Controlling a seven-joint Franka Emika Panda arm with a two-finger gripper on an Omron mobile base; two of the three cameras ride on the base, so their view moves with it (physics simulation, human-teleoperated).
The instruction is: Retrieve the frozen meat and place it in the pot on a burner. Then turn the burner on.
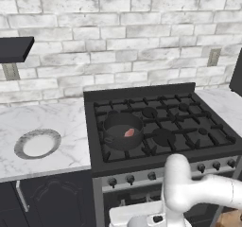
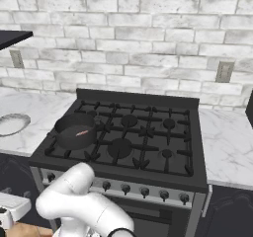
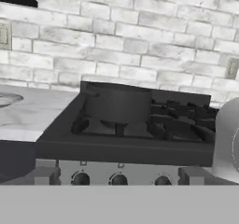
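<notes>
With the frozen meat (image 1: 129,133) already in the pot (image 1: 122,130), the claw (image 3: 119,175), its opening impossible to tell, should approach the front-left burner knob (image 3: 80,178) squarely.

Even, soft rendered light; hand view slightly blurred.
</notes>
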